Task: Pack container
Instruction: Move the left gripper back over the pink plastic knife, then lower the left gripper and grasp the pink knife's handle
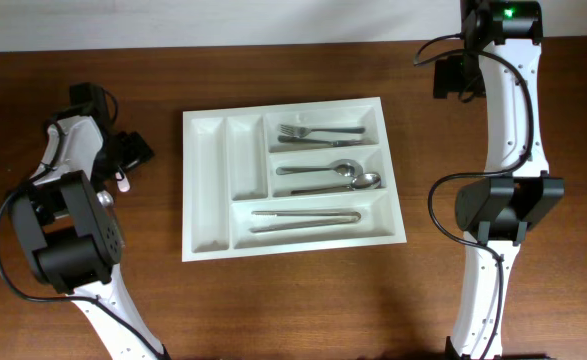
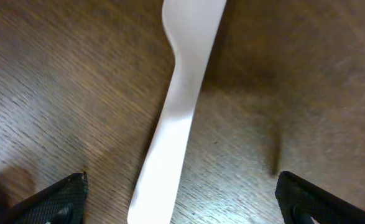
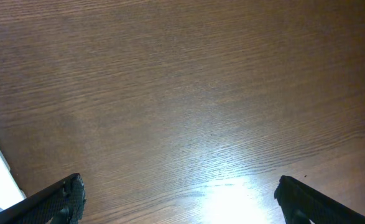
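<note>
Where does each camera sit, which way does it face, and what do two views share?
Overhead: fixed above the table, facing straight down at the container and its cutlery; both arms show, with left hand and right hand.
Left wrist: on the left arm, facing down at a white plastic utensil on the wood; open fingertips at the bottom corners.
Right wrist: on the right arm, facing down at mostly bare wood; open fingertips at the bottom corners.
Shared: overhead and left wrist both show the utensil.
</note>
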`<state>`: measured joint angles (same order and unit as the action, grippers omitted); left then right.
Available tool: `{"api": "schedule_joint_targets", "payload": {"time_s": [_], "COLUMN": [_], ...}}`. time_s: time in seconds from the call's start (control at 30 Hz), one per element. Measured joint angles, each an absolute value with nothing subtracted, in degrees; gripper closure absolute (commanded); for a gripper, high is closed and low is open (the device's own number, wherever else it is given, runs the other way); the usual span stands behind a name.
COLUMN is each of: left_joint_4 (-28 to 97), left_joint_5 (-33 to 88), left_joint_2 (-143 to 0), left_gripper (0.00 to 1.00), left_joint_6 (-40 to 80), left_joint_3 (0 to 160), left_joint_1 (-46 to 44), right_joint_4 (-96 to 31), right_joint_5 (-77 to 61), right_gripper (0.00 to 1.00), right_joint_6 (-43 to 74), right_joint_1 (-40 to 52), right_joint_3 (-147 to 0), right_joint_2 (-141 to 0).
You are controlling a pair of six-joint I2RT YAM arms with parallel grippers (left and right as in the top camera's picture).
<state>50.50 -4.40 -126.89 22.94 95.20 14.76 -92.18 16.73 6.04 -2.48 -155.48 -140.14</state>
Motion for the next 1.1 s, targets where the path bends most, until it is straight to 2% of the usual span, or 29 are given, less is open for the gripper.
{"api": "schedule_joint_targets", "payload": {"time_s": [0.07,0.27,0.33,0.5,0.6,0.73,1.0,1.1], "left_joint_4": [50.24,49.89,49.87,49.82,49.6,48.95,48.14,48.12], "left_joint_5": [-4.25,-3.55,-3.42,-3.4,-3.42,-3.62,-3.84,-3.84], "left_joint_2": [-126.89,-126.89,-126.89,-126.89,-126.89,-126.89,-126.89,-126.89], "left_gripper": [0.01,0.11,0.19,0.22,0.27,0.41,0.58,0.72], "left_joint_6": [22.92,22.98,22.98,22.74,22.79,22.72,22.35,22.39], "left_joint_3": [94.59,94.32,94.3,94.28,94.28,94.26,94.17,94.15], "left_joint_1": [14.76,14.74,14.74,14.74,14.74,14.74,14.74,14.76], "right_joint_4": [-92.18,-92.18,-92.18,-92.18,-92.18,-92.18,-92.18,-92.18], "right_joint_5": [16.73,16.75,16.73,16.73,16.73,16.73,16.73,16.73], "right_gripper": [0.01,0.01,0.01,0.01,0.01,0.01,0.01,0.01], "right_joint_6": [6.04,6.04,6.02,6.02,6.04,6.04,6.04,6.02], "right_joint_1": [-2.48,-2.48,-2.48,-2.48,-2.48,-2.48,-2.48,-2.48], "right_joint_3": [-155.48,-155.48,-155.48,-155.48,-155.48,-155.48,-155.48,-155.48], "right_joint_2": [-140.14,-140.14,-140.14,-140.14,-140.14,-140.14,-140.14,-140.14]}}
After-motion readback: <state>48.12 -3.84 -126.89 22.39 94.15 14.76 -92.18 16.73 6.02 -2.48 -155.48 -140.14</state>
